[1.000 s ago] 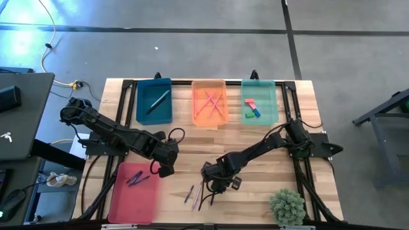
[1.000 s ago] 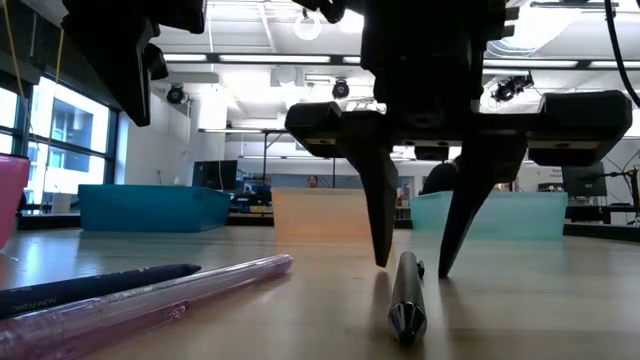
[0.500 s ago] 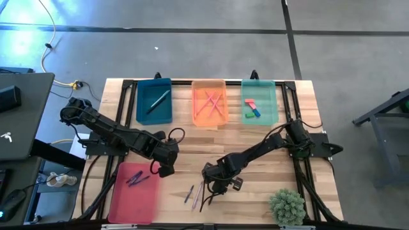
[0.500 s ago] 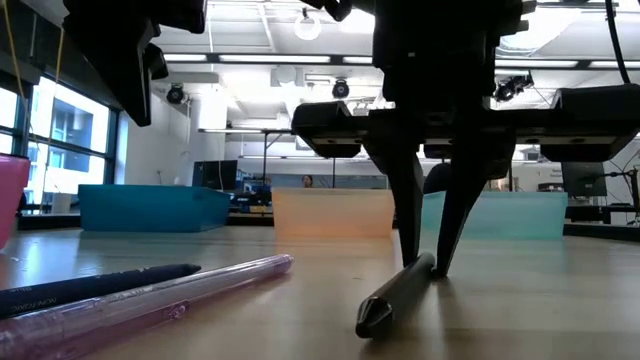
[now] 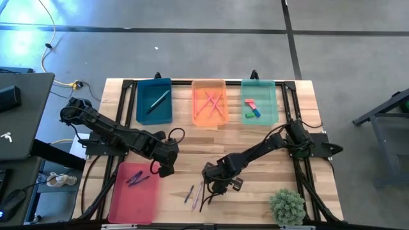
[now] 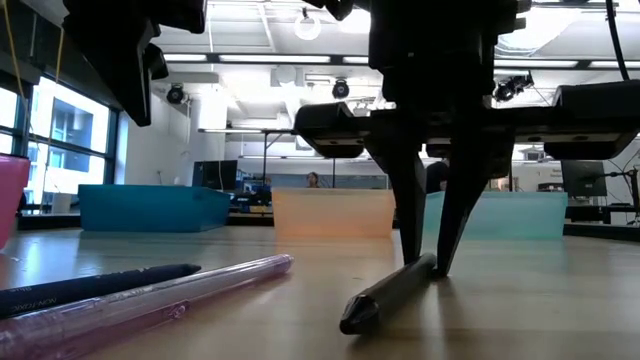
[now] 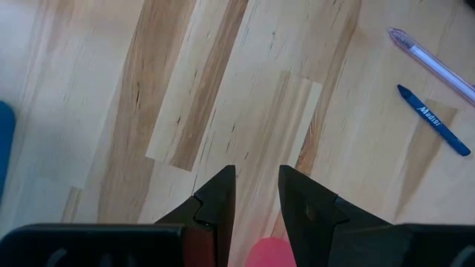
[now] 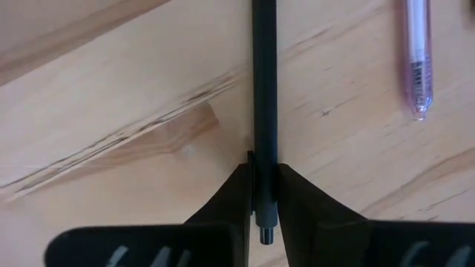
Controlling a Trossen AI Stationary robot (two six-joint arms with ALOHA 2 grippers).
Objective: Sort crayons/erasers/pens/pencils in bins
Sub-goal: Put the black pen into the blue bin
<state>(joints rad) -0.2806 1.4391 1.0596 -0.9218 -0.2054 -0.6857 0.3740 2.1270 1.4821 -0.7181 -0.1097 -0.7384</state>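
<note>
My right gripper [image 5: 214,186] stands at the table's near middle, shut on a black pen [image 6: 385,294]. Left of it on the wood lie a pink pen [image 8: 417,59] and a dark blue crayon [image 7: 434,130]. My left gripper [image 7: 256,194] hovers open over bare wood beside the pink-red bin [image 5: 134,191], which holds dark sticks. Along the far edge stand the teal bin [image 5: 154,101] with one pen, the orange bin [image 5: 209,102] with pencils, and the mint bin [image 5: 259,101] with erasers [image 5: 252,108]. My right gripper pinches the black pen between its two fingers near the clip end [image 8: 263,194]. The fingers [image 6: 412,225] come from above, pointing down, and lie across the pen. The pen slants down from the hold, and its free tip [image 6: 352,318] is at the table top.
A small green plant [image 5: 286,206] stands at the near right corner. Bare wood lies between the far bins and both grippers. The arms' black frames run along the table's left and right sides.
My right gripper has shut on the black pen. The pen's free end has swung toward the table's left, while the end between the fingers has stayed in place. My left gripper has kept still.
</note>
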